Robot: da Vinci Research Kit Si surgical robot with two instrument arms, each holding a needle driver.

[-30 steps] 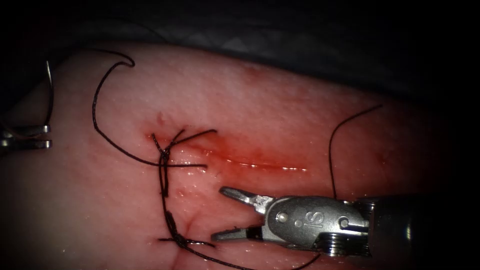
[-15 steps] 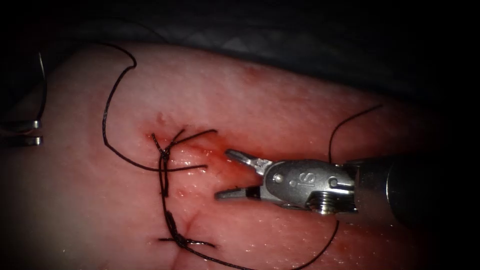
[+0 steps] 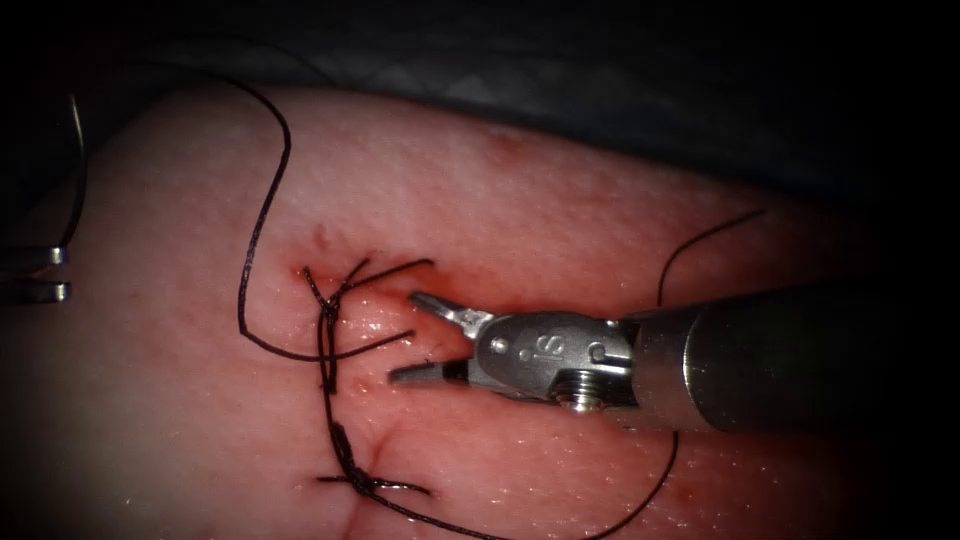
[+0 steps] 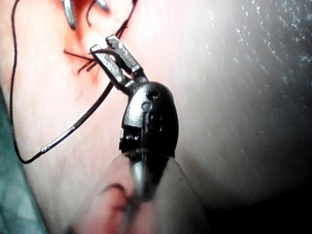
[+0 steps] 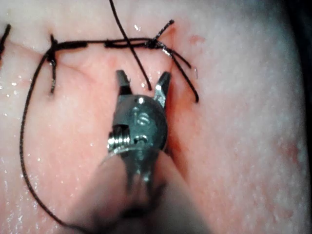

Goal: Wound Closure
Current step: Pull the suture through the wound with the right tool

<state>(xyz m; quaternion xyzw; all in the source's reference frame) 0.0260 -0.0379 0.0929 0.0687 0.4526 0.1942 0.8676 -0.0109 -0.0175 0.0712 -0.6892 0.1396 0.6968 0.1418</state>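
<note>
Needle (image 3: 78,170) kept out of the tissue (image 3: 500,200), far left of the frame.
It is gripped near one end by the left tool (image 3: 62,273), likely for safety; the right tool (image 3: 402,336) is spread wide beside the knot (image 3: 328,312), empty.

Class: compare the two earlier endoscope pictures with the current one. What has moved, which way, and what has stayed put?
The right arm's silver needle driver, jaws open and empty, has moved up and left to the knotted dark stitch at the cut's left end. The left arm's tool, gripping the curved steel needle clear of the pink tissue, has slid left, drawing the black thread loop straighter. Stitches and red fluid are unchanged.
</note>
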